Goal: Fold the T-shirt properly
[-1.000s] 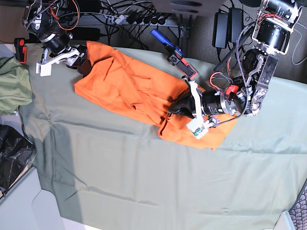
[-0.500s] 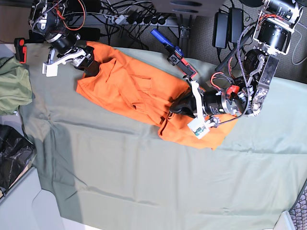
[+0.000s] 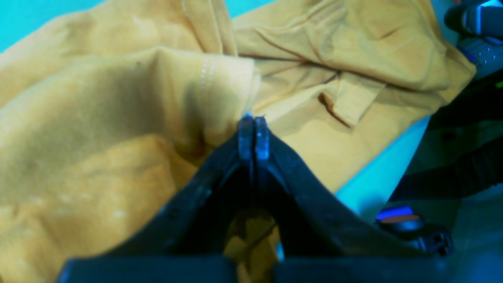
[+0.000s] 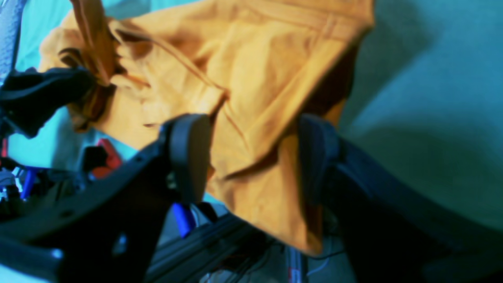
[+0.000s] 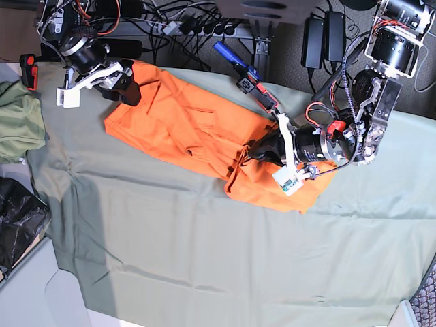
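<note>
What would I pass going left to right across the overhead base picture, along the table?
Olive-green garment → right gripper → T-shirt → left gripper → bare grey-green table cloth.

Black jaws, white brackets, red cables

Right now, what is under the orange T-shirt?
The T-shirt lies on the grey-green table cloth, which shows all around its near edges. The left gripper is shut above the shirt; the right gripper hovers above the left end, part open. Anything beneath the shirt's middle is covered.
</note>
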Controlling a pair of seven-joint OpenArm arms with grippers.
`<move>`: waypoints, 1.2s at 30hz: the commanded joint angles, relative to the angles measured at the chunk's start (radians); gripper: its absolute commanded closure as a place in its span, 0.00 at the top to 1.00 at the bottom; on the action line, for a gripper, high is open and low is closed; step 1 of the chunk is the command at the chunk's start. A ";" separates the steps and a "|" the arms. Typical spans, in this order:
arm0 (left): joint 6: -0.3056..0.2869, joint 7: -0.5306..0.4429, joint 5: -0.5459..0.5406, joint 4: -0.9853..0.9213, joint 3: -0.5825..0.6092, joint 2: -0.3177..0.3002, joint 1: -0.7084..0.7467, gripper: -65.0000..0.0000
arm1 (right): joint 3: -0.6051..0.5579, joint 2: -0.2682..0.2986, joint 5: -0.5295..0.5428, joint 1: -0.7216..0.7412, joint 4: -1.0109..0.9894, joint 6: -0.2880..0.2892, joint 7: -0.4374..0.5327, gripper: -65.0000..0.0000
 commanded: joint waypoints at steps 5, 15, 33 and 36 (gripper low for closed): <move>-0.013 -0.024 -0.019 0.018 -0.003 -0.002 -0.015 0.00 | 0.006 0.014 -0.030 0.003 0.013 0.112 0.055 0.55; -0.013 -0.025 -0.031 0.018 -0.003 -0.002 -0.016 0.00 | 0.006 0.014 -0.070 0.010 -0.056 0.111 0.088 0.55; -0.013 -0.025 -0.037 0.018 -0.003 -0.002 -0.016 0.00 | -0.055 -0.010 -0.007 0.102 -0.198 0.112 0.042 0.55; -0.013 -0.024 -0.036 0.018 -0.003 -0.003 -0.016 0.00 | -0.089 -0.029 -0.007 0.102 -0.198 0.113 0.043 0.55</move>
